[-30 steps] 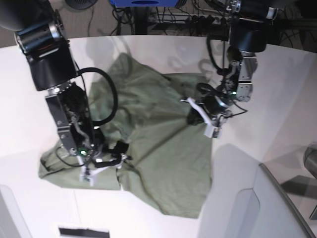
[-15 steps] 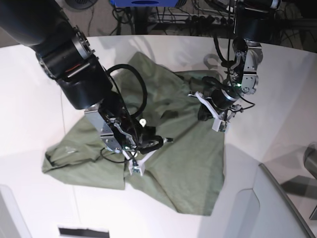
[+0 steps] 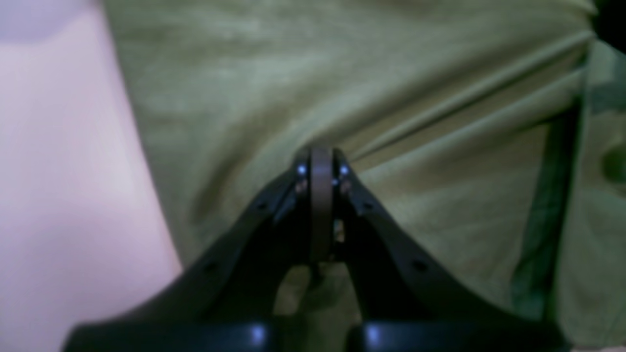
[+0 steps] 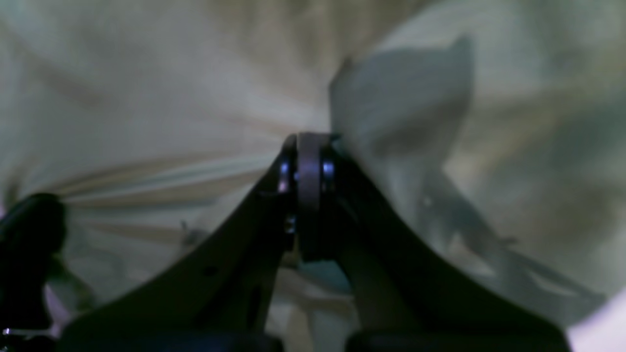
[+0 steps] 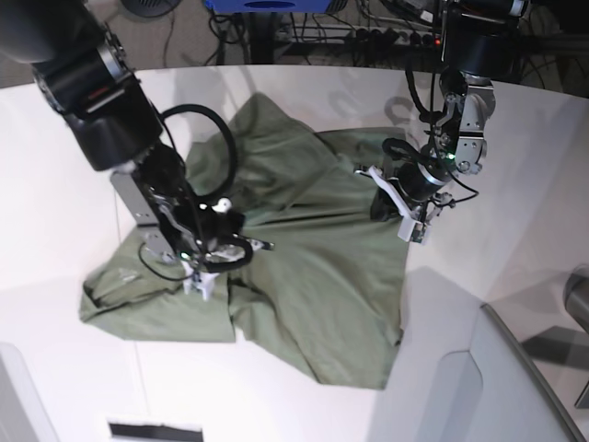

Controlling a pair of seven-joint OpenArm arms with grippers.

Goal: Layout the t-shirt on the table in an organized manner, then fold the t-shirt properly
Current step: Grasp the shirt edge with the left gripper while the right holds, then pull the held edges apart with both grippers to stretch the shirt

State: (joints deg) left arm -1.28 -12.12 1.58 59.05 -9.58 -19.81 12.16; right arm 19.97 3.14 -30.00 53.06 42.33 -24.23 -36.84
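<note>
The t-shirt (image 5: 304,267) lies crumpled on the white table (image 5: 55,221), spread unevenly across its middle, with one lobe reaching toward the far edge, another trailing to the near left and a broad flap hanging toward the near right corner. It is not flat: folds and ridges run between the two arms.

The right gripper (image 5: 213,260), on the left side of the base view, is down on the cloth near the shirt's left-centre. Its wrist camera shows the fingers (image 4: 308,166) pressed fully together with a pinch of green fabric caught at the tips; taut creases fan out from that point. It has hold of the t-shirt (image 4: 146,98).

The left gripper (image 5: 403,210), on the right side of the base view, sits at the shirt's right edge. Its wrist camera shows the fingers (image 3: 320,171) closed tight, with fabric gathered between them and long pleats (image 3: 469,112) running away to the upper right. It too grips the t-shirt (image 3: 293,73). Bare table (image 3: 58,171) shows to the left of the cloth in that view.

A grey angled panel (image 5: 515,387) stands at the near right corner, just beside the shirt's hanging flap. Cables and equipment (image 5: 304,28) lie beyond the table's far edge.
</note>
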